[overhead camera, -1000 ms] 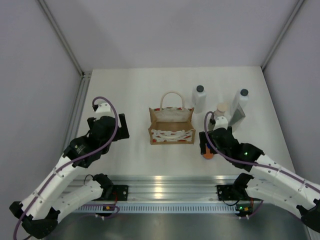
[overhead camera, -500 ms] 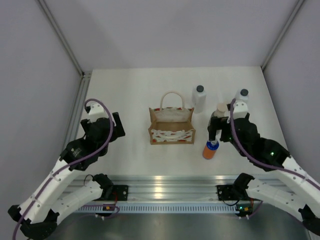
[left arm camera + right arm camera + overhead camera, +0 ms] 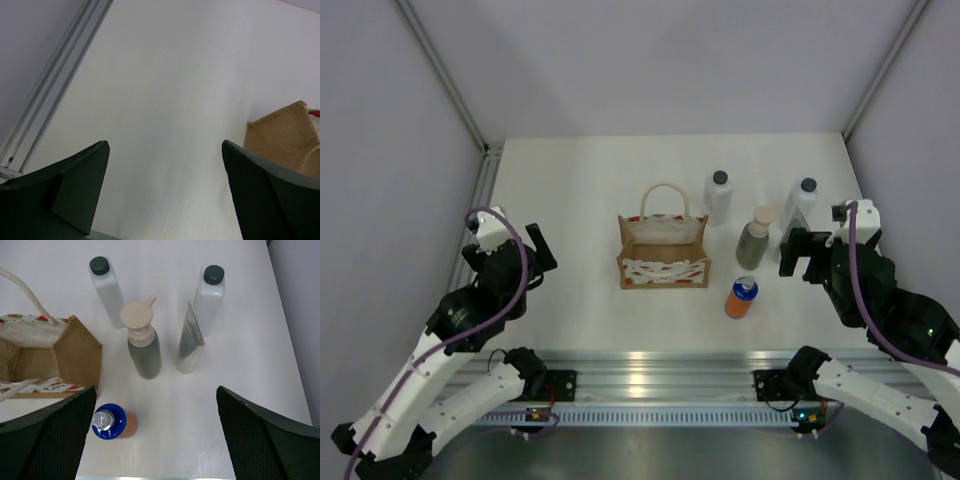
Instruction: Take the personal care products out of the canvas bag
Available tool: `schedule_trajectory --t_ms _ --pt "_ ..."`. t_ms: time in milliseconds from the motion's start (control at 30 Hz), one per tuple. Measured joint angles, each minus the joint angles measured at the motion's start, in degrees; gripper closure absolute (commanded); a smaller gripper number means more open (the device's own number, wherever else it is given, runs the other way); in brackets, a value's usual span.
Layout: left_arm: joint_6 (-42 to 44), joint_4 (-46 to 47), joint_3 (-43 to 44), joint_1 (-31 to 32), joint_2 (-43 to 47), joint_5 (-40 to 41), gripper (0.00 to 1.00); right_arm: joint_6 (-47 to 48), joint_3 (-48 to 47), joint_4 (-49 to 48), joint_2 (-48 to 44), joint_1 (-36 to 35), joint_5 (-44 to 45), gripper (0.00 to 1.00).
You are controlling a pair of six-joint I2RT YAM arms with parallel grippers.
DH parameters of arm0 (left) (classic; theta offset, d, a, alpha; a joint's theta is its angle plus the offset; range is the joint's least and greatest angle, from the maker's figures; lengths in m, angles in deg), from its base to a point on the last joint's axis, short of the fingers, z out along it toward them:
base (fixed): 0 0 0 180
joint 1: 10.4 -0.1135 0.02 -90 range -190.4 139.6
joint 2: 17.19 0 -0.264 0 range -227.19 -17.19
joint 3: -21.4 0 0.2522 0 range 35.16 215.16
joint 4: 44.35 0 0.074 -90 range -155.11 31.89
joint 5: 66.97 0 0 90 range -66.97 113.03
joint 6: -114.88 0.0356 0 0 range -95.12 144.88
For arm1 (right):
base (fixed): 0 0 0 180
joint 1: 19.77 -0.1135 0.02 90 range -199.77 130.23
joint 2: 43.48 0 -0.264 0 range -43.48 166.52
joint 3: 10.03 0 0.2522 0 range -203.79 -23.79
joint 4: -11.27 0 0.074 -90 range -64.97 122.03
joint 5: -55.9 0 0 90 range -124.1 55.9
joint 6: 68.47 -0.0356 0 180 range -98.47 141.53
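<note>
Only the right wrist view makes plain one silver tube (image 3: 189,342) beside two white bottles (image 3: 107,290) (image 3: 210,297), one green bottle (image 3: 145,352), one orange bottle (image 3: 117,422) and one bag (image 3: 75,357); left gripper (image 3: 165,145) and right gripper (image 3: 156,390) hold their jaws open, empty

Bright, even overhead light floods the white desk (image 3: 580,180); shadows are short and soft, glare streaks the metal rail (image 3: 650,372), the left tool (image 3: 165,147) looms dark, soft-edged.

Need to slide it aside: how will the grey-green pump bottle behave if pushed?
The grey-green pump bottle stands tall on a narrow base, so a high push would probably tip it. Its body looks rigid and smooth, possibly slippery to pinch.
</note>
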Motion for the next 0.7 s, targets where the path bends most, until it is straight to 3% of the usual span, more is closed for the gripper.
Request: schedule_trajectory --t_ms 367,700 --pt "-0.70 0.00 0.87 -0.02 0.98 3.06 0.02 0.42 0.96 3.23 -8.24 0.00 2.89 0.01" --pt "-1.51 0.09 0.72 -0.59 2.38 5.14 0.02 0.85 2.05 4.09 -8.74 0.00 4.48 0.00"
